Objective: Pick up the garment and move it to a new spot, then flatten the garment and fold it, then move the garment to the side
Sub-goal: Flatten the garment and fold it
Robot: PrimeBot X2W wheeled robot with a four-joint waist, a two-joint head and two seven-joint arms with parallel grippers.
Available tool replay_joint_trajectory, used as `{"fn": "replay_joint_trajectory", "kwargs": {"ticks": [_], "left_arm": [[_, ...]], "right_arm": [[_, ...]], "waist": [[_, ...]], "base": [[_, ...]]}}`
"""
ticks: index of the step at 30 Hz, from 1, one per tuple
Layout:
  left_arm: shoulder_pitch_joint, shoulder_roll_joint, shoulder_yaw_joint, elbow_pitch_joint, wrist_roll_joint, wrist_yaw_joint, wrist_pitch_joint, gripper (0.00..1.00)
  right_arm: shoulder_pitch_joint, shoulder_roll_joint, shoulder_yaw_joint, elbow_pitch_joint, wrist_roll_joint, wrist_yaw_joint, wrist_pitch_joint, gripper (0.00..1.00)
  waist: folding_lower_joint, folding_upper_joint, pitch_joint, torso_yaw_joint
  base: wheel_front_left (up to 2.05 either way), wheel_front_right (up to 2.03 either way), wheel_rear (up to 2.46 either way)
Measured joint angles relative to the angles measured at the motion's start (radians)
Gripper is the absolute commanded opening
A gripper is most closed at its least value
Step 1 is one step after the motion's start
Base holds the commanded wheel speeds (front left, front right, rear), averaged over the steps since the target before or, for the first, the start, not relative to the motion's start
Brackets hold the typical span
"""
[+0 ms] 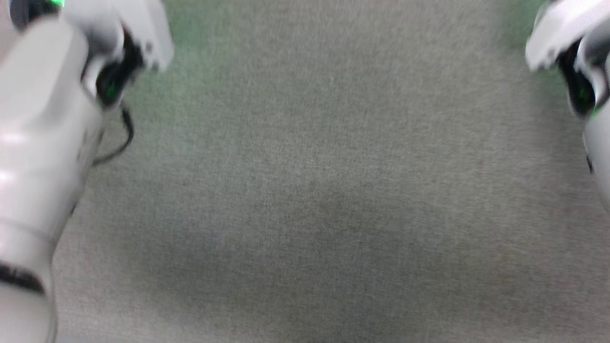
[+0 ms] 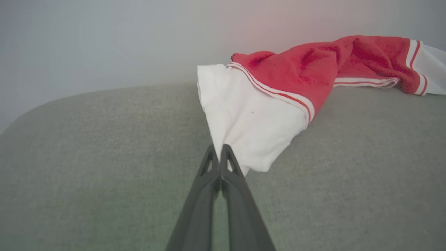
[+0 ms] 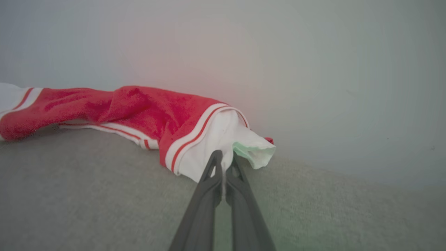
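Now: left gripper [image 2: 220, 149] and right gripper [image 3: 224, 157] each clamped on a white sleeve end of the garment [image 2: 299, 71].

L wrist view: the dark fingers [image 2: 204, 198] are pressed together on the tip of one white sleeve end. The garment runs from there up and to the right, red body rumpled, striped trim bands showing, lying on the grey-green cloth surface [image 2: 87, 157] close to a pale wall [image 2: 104, 35]. R wrist view: the jaws are closed likewise on the other sleeve end, w/ the red body trailing off left across the same surface. Both sleeve ends look lifted a little off the surface, though the low angle makes that hard to judge. Head view is blurred: pale left forearm [image 1: 43, 143] and right forearm [image 1: 591, 71] at the edges, grey-green surface btw them.
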Motion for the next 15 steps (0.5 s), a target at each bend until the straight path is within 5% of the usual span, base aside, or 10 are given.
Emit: {"fn": "replay_joint_trajectory", "kwargs": {"ticks": [11, 15], "left_arm": [[0.347, 0.229, -0.049, -0.221, -0.101, 0.001, 0.032, 0.00], [0.466, 0.296, -0.047, -0.343, -0.132, 0.036, 0.037, 0.00]], "right_arm": [[0.369, -0.231, 0.203, -0.264, 0.360, 0.000, 0.321, 0.00], [0.502, -0.298, 0.221, -0.361, 0.456, 0.000, 0.454, 0.00]], "waist": [[0.0000, 0.0000, -0.212, -0.033], [-0.0001, 0.0000, -0.285, -0.043]], "base": [[0.00, 0.00, 0.00], [0.00, 0.00, 0.00]]}}
